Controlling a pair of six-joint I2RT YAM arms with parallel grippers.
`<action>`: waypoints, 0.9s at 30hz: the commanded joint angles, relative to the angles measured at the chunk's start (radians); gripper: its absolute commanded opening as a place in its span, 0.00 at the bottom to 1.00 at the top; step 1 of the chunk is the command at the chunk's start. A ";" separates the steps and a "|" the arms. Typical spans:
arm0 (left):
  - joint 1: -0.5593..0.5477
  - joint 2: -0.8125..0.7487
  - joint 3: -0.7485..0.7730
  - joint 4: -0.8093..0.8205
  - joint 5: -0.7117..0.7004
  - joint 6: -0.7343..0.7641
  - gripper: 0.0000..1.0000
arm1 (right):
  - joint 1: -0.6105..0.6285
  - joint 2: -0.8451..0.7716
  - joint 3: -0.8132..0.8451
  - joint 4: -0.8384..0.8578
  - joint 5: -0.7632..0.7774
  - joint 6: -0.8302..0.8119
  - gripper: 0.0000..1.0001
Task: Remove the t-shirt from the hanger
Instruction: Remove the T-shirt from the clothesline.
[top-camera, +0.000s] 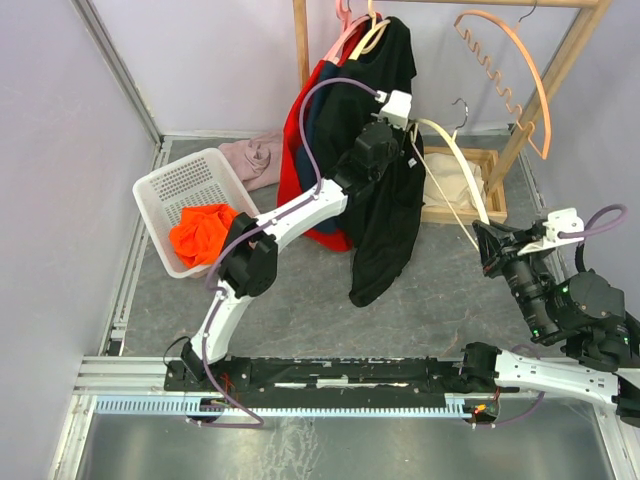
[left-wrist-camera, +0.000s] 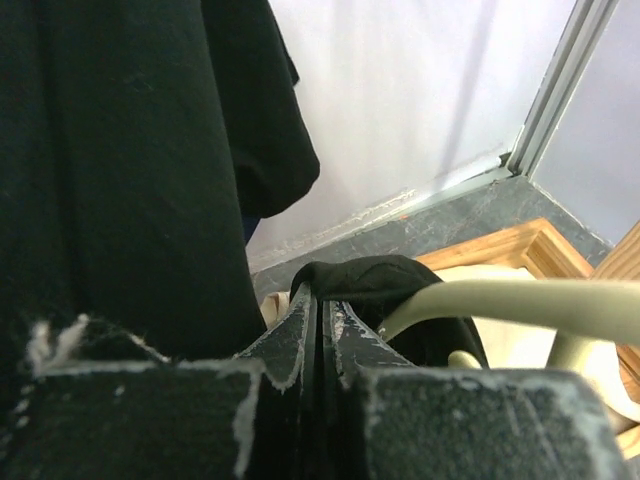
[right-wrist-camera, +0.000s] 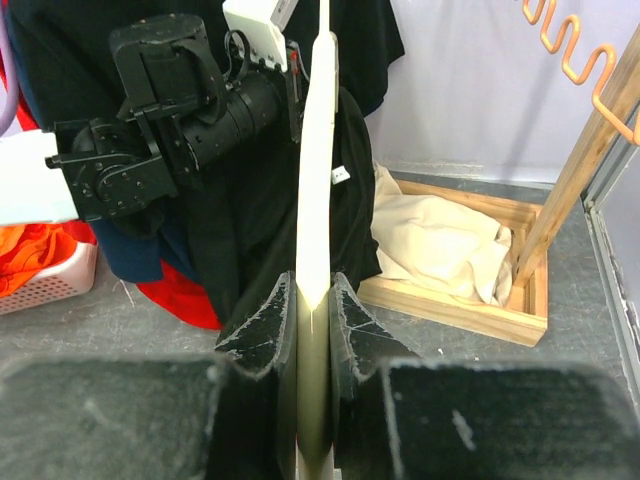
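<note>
A black t-shirt (top-camera: 385, 225) hangs in a long fold below my left gripper (top-camera: 408, 142), which is shut on a bunch of its fabric. In the left wrist view the jaws of the left gripper (left-wrist-camera: 322, 295) are pressed together, with the black t-shirt (left-wrist-camera: 370, 275) draped over their tips and the cream hanger (left-wrist-camera: 510, 300) running out to the right. The cream hanger (top-camera: 452, 160) slants from the shirt down to my right gripper (top-camera: 484, 236), which is shut on its end. In the right wrist view the hanger (right-wrist-camera: 318, 150) stands edge-on between the jaws of the right gripper (right-wrist-camera: 315, 292).
A white basket (top-camera: 180, 180) holding an orange cloth (top-camera: 203, 232) sits at the left. A red garment (top-camera: 298, 175) hangs on the wooden rack (top-camera: 300, 40). A wooden tray (top-camera: 495, 205) with a cream cloth lies at the right. An orange wavy hanger (top-camera: 510, 60) hangs above it.
</note>
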 joint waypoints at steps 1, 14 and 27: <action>0.002 0.001 -0.008 0.009 0.030 -0.071 0.03 | 0.004 0.005 0.059 0.056 -0.007 -0.032 0.02; -0.046 -0.163 -0.378 0.158 0.015 -0.103 0.03 | 0.004 0.102 0.120 0.232 0.030 -0.155 0.02; -0.217 -0.498 -0.697 0.221 -0.049 -0.092 0.03 | 0.004 0.241 0.176 0.489 0.129 -0.384 0.02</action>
